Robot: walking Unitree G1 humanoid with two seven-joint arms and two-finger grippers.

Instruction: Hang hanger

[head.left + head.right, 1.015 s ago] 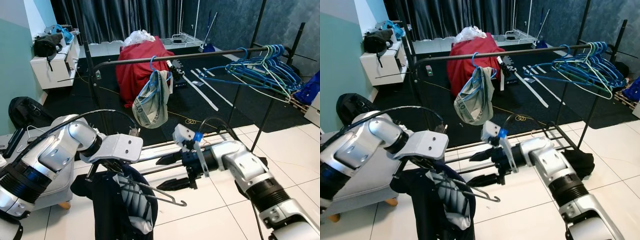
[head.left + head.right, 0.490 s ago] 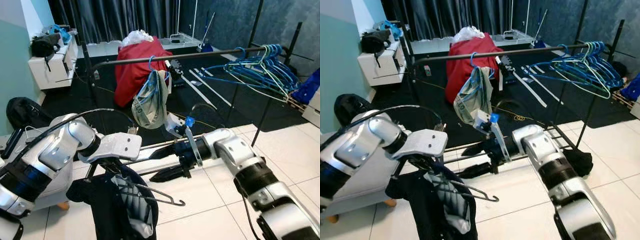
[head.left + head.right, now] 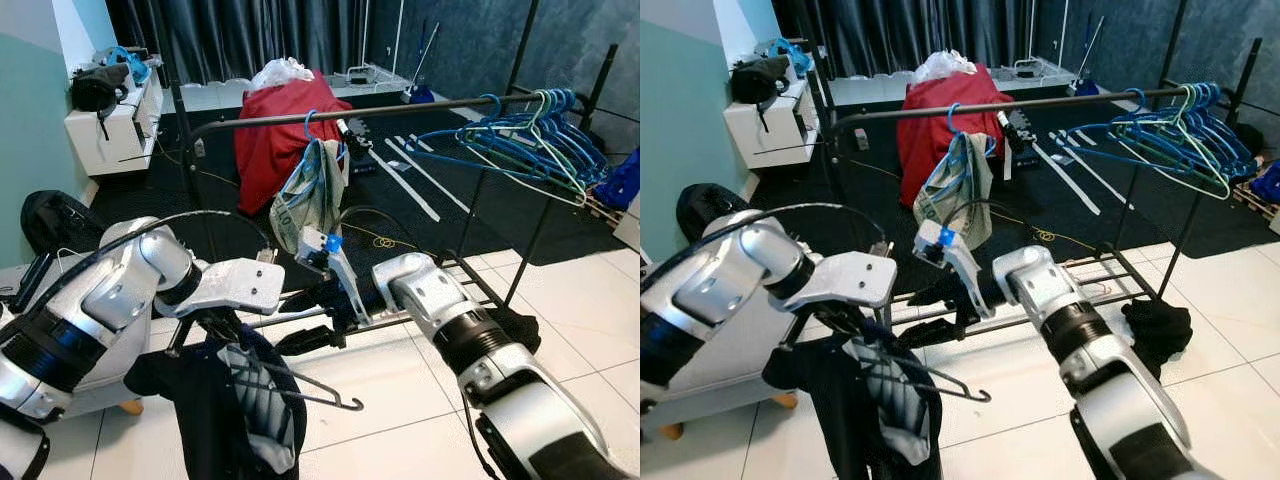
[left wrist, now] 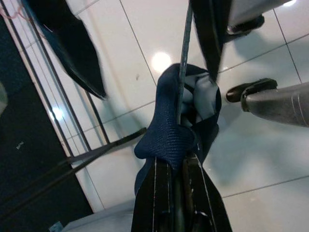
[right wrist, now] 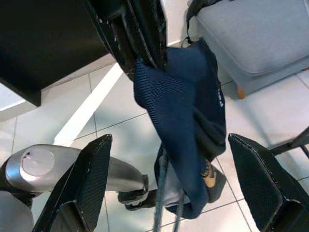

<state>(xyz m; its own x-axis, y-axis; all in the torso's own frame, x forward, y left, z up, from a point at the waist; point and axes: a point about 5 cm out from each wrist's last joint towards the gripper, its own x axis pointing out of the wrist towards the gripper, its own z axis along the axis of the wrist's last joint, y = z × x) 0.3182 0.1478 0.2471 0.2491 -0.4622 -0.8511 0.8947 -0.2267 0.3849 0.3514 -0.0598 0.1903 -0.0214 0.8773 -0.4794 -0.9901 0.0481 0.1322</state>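
Observation:
My left gripper is shut on a wire hanger carrying a dark navy garment, low at the front left. The hanger's hook points right. In the left wrist view the black fingers close on the wire where the garment bunches. My right gripper is open, level with the garment's top, just to its right. In the right wrist view its fingers stand wide apart with the navy garment between them. The black clothes rail crosses behind, higher up.
A grey-green garment on a blue hanger hangs from the rail, with several blue and green hangers at its right end. A red-covered heap, a white shelf unit, a grey seat and a dark cloth are around.
My right arm has swung left, bringing its open gripper closer to the navy garment. The left gripper has kept hold of the hanger in place.

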